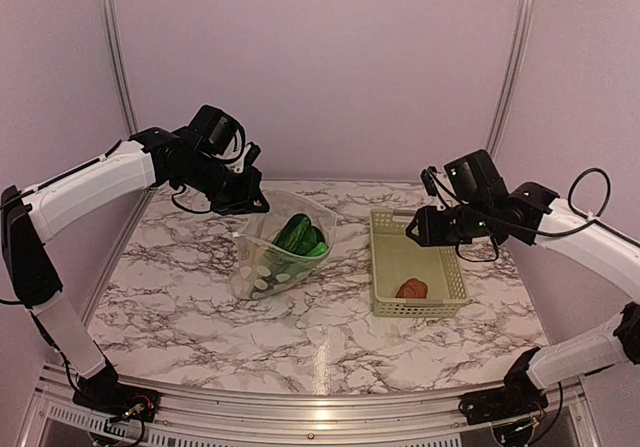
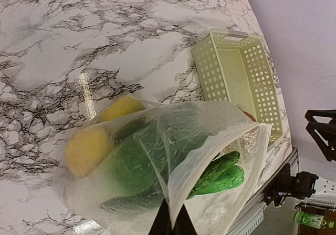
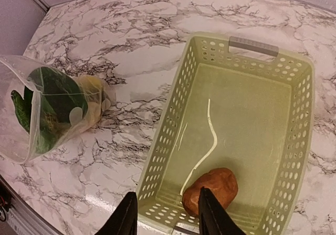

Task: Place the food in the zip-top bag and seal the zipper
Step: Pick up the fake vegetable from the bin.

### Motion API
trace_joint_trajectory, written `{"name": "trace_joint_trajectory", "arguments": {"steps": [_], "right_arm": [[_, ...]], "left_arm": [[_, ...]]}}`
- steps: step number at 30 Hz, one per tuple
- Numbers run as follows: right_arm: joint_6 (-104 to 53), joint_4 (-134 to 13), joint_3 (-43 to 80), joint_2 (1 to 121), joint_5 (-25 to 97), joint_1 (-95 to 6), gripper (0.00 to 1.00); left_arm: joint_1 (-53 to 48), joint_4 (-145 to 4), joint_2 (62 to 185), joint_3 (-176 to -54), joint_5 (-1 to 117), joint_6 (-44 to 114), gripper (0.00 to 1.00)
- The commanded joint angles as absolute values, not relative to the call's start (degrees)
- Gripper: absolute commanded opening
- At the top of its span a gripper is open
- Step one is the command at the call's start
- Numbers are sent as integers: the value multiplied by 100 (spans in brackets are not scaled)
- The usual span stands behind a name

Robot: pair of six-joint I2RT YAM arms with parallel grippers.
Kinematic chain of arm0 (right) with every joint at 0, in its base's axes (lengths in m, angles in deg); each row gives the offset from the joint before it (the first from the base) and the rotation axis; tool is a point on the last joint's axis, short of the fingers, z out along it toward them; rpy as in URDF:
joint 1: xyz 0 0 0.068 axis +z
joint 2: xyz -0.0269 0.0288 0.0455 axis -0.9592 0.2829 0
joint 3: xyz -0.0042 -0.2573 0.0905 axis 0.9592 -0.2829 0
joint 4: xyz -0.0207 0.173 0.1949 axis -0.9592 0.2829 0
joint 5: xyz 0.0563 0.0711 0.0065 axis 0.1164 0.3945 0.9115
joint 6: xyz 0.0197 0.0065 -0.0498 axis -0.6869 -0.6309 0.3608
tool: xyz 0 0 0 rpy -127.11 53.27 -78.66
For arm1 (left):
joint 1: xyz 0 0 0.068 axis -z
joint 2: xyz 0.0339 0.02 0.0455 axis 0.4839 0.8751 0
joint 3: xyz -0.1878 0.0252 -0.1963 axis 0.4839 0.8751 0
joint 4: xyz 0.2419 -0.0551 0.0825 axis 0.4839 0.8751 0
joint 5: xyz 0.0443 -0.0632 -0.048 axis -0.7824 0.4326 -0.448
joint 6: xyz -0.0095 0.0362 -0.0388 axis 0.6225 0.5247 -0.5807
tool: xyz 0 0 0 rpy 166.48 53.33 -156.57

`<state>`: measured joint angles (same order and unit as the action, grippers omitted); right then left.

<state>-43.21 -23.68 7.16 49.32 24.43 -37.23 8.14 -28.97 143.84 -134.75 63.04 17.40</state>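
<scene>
Clear, slippery plastic could slide from the left fingers, pinched shut on the rim of the zip-top bag at the middle of the worktop, collapsing its mouth before the parted, empty right fingers fetch the brown round item from the basket near the right edge.

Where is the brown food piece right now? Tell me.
The brown food piece lies alone inside the green basket, at its near end, right of the zip-top bag in the top view.
</scene>
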Motion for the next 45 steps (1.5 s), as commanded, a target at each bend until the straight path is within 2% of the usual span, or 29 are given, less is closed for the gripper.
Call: {"name": "trace_joint_trajectory", "arguments": {"steps": [1,9,19,32,40,45], "right_arm": [[-4259,-1761,572,5257,2694,-3773,37],[-4284,-1816,436,5812,2801,-4013,39],[-4441,-2312,-47,6300,3809,-4783,61],[-4735,-2328,173,7167,3692,-4860,78],[-5062,-2720,48,7461,4074,-4861,80],[-5129,-2852,122,7539,4180,-4861,72]], "left_arm": [[820,-2784,14267,-13426,6442,1776,3],[850,-2784,14302,-13446,6479,1730,1],[859,-2851,14364,-13454,6454,1656,1],[859,-2913,14299,-13315,6473,1671,1],[860,-2916,14280,-13241,6505,1710,1],[859,-2911,14269,-13174,6514,1711,1]]}}
